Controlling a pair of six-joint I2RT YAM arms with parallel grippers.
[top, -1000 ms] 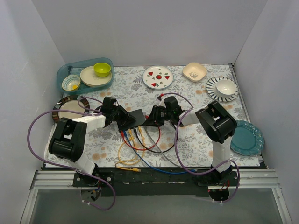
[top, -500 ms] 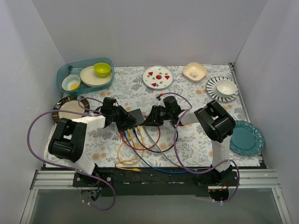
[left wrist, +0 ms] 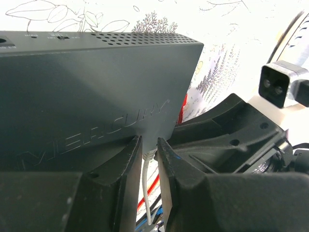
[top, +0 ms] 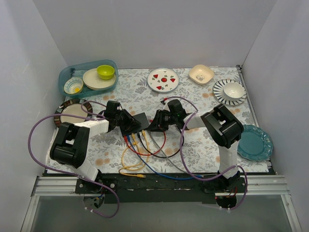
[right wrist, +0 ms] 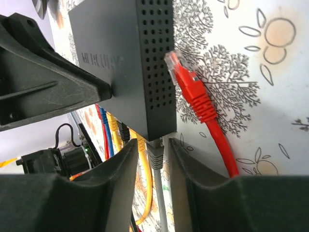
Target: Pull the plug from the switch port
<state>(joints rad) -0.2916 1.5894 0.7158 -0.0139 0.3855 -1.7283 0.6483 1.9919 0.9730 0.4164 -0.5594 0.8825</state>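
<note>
Versus a second ago: no visible shift at left gripper (left wrist: 150, 141). Less of switch (left wrist: 87, 82) top on show between the two wrists, with right gripper (right wrist: 153, 145) nudged in toward it. Reads as final line-up, no pull yet.

Pose, left to right:
- On left arm (top: 89, 126): low, folded inward, apparently clamped across the switch edge by the port row, one finger flat on the logo face.
- Mid-table (top: 203, 96): switch pinned between both wrists.
- Beside the switch end: red plug (right wrist: 186, 82) loose on the mat, tip against the vented end.
- In the end port: grey plug (right wrist: 155, 157), seated.
- On right arm (top: 217, 124): low, wrist turned in, jaws part-open straddling the grey plug, slim gaps either side, no clamp visible.
</note>
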